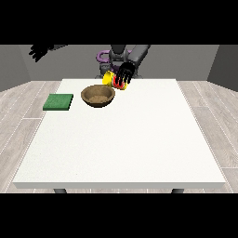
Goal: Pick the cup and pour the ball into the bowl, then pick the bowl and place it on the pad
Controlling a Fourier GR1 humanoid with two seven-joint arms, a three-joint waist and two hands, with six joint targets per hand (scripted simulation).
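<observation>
One cup (111, 80), yellow and red, is tipped on its side in the robot hand (125, 73) at the view's right, whose fingers you see curled round it just above the far rim of the one brown bowl (98, 95). One green pad (58, 102) lies on the desk (121, 148) well to the view's left of the bowl. The other robot hand (39, 51) hangs raised at the view's far left, fingers spread and holding nothing.

No writing, label, brand, number or sign can be read anywhere: not on the cup (111, 80), the bowl (98, 95), the pad (58, 102) or the bench (121, 153).
</observation>
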